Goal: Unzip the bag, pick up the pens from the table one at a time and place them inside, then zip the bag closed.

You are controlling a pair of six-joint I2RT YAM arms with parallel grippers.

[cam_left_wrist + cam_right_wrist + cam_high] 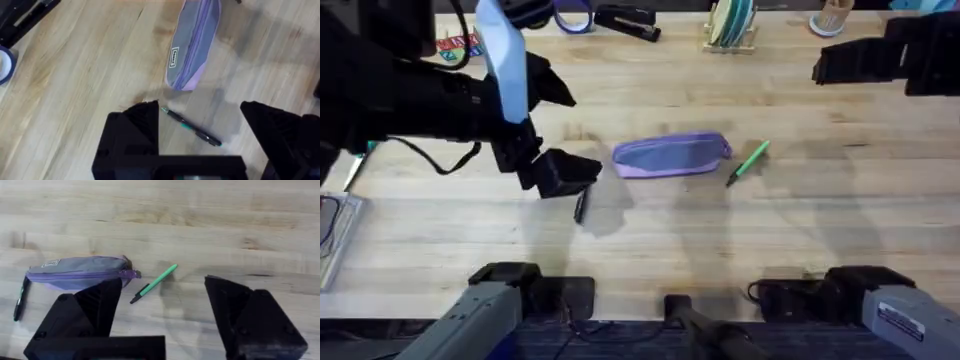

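Note:
The lavender bag (672, 155) lies on its side mid-table (800, 230), its zipper line closed as far as I can see. The black pen (581, 205) rests just left of it and the green pen (748, 162) just right. My left gripper (565, 172) hovers open above the black pen (192, 127), which lies between its fingers (135, 130) in the left wrist view, with the bag (192, 42) beyond. My right gripper (825, 65) is high at the back right, open. Below it I see the green pen (155, 283), the bag (80, 272) and the black pen (20, 302).
Along the back edge stand a black stapler (630, 20), a purple tape roll (572, 15), a rack of plates (732, 25) and a cup (832, 18). A metal tray (330, 240) sits at the left edge. Bare wood lies in front of the bag.

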